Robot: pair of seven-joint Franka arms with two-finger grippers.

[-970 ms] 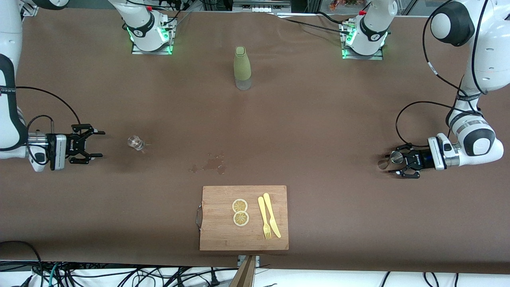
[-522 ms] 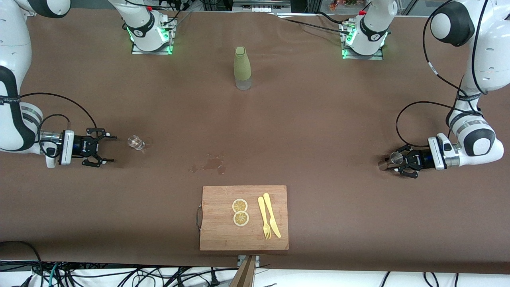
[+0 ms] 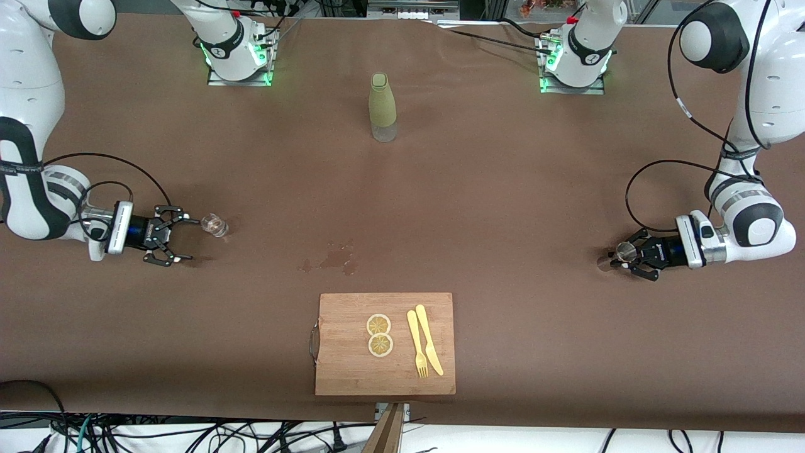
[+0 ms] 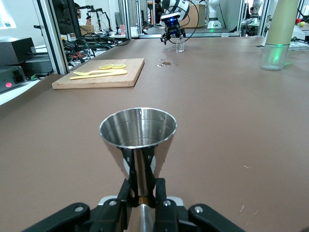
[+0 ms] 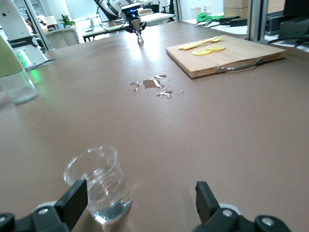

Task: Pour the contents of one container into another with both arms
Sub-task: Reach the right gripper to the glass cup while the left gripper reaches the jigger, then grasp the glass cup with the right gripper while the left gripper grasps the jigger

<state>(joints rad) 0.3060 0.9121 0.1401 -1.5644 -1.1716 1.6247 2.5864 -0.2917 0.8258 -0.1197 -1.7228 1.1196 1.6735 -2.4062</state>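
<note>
Left gripper (image 4: pixel 143 205) fingers clamp the slick, light steel jigger (image 4: pixel 138 140) at its waist near the bench's left-arm edge; right gripper (image 5: pixel 137 205), fingers apart, flanks the fragile shot glass (image 5: pixel 98 182).

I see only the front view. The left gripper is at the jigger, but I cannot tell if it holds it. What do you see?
Observer: In the left wrist view the left gripper is shut on the narrow waist of the jigger, which stands upright.
Operator: Is there liquid in the jigger?
Observer: I cannot tell; the upper cone's inner wall looks shiny, with no clear level.
Operator: And the right gripper, does it already hold the glass cup?
Observer: No. In the right wrist view the right gripper is open, and the glass cup stands on the table close beside one finger, not centred between them.
</note>
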